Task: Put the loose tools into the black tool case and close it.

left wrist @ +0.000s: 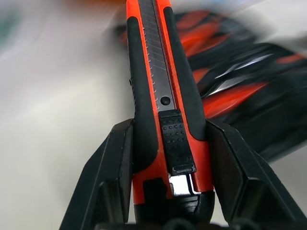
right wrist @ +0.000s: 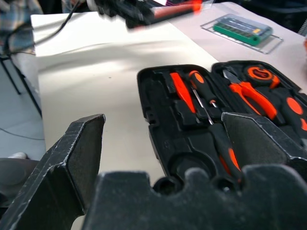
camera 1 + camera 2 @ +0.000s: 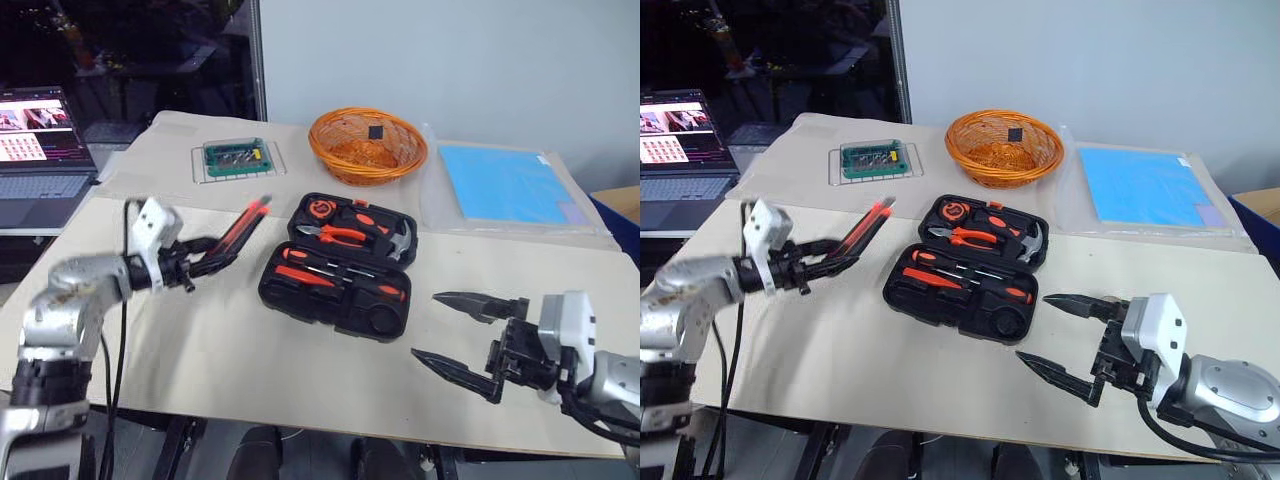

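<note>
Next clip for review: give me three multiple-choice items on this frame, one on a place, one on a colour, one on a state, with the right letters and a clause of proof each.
1. Where does the round orange wicker basket stand?
A. beyond the open black moulded plastic tool case
B. inside the case
C. on the laptop

2. What colour is the flat sheet beside the basket?
A. red
B. blue
C. yellow

3. What is the left end effector doing?
A. hanging open
B. clamping the orange-and-black utility knife
C. pressing the case lid

Key: 1 A, the basket sits farther back on the table than the case; 2 B, the sheet is light blue; 3 B, both fingers press the knife's sides.
</note>
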`<state>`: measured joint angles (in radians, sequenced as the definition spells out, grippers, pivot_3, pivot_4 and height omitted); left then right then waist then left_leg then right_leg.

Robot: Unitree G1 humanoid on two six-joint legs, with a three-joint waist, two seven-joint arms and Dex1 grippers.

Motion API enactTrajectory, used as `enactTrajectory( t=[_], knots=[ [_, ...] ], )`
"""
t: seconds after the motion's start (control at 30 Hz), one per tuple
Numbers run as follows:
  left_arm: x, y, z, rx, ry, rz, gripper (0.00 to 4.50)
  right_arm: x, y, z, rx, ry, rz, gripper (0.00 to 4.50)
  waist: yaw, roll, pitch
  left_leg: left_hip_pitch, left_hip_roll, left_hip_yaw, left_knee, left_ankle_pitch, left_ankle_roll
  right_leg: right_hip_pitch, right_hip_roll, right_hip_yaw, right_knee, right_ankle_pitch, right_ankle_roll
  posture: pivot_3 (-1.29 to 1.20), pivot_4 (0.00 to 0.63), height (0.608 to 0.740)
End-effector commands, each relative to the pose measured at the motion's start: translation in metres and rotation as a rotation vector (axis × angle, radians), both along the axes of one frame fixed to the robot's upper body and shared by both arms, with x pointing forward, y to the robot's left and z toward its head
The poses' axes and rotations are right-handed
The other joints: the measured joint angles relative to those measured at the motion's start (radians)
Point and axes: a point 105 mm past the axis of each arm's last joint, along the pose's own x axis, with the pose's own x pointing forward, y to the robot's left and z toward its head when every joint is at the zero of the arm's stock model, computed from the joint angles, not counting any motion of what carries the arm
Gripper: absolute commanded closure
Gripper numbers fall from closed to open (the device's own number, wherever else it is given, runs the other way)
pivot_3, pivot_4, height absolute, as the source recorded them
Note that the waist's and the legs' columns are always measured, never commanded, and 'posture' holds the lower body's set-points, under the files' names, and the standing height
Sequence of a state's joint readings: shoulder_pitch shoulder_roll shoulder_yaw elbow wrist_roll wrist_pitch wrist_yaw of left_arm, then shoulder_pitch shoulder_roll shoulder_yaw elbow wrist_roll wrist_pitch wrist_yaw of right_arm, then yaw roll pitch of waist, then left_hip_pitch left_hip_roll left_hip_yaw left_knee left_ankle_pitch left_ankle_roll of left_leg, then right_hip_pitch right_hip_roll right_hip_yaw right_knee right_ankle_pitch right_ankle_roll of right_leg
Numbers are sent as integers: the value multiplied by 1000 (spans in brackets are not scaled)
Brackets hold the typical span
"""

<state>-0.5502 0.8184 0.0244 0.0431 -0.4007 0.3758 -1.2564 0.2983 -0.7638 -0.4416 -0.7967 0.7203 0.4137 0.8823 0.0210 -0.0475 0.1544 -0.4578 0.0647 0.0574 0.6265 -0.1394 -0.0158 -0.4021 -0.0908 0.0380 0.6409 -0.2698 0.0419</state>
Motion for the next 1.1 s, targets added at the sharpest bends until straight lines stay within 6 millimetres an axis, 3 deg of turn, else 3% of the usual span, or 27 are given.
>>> enactTrajectory(
  t=[0.03, 0.17, 0.33, 0.77, 0.8, 0.9, 0.97, 1.07, 1.1],
  knots=[
    [7, -25, -16, 178, -11, -261, 2734, -5, -3, 12, -22, -74, -24, 0, 3, 2, -1, 0, 0, 0, 0, 0, 0, 0, 0, 0, 1, 0, 0, 0, 150, 740],
    [23, -44, -36, 374, -50, -448, 2734, -11, -5, 14, -40, -77, -45, 0, 2, 2, -1, -1, 0, -2, 2, 1, 2, 1, 2, 0, 1, 0, 1, 0, 150, 740],
    [30, -59, -46, 465, -71, -550, 2734, -18, -4, 14, -56, -69, -64, 0, -10, 1, -1, -3, 0, -3, 3, 1, 3, 0, 3, 2, 1, 3, 9, 0, 150, 740],
    [34, -71, -60, 608, -67, -641, 2734, -22, 0, 13, -55, -66, -85, 0, -11, 1, -1, -3, 1, -5, 8, 0, 3, 2, 5, 2, 4, 1, 11, 0, 150, 740],
    [34, -71, -60, 607, -58, -639, 2234, -22, 0, 13, -55, -65, -86, 0, -11, 1, -1, -3, 1, -5, 8, 0, 3, 2, 5, 2, 4, 2, 11, 0, 150, 740],
    [36, -73, -51, 540, -42, -602, 1087, -22, 1, 13, -55, -65, -84, 0, -12, 1, -1, -3, 1, -5, 7, 0, 3, 1, 5, 2, 5, 2, 10, 0, 150, 740],
    [34, -76, -23, 360, -5, -551, 524, -21, 0, 13, -54, -63, -80, 0, -14, 1, 0, -3, 1, -5, 7, 0, 4, 1, 5, 2, 5, 2, 10, 0, 150, 740],
    [26, -68, 3, 179, 93, -502, 524, -19, 0, 13, -50, -64, -75, 0, -22, 1, 0, -3, 2, -5, 7, 0, 4, 1, 5, 2, 6, 2, 10, 0, 150, 740],
    [26, -64, 7, 119, 142, -465, 736, -18, 0, 12, -48, -65, -72, 0, -24, 1, 0, -3, 2, -5, 7, 0, 4, 1, 5, 2, 6, 2, 10, 0, 150, 740]
  ],
)
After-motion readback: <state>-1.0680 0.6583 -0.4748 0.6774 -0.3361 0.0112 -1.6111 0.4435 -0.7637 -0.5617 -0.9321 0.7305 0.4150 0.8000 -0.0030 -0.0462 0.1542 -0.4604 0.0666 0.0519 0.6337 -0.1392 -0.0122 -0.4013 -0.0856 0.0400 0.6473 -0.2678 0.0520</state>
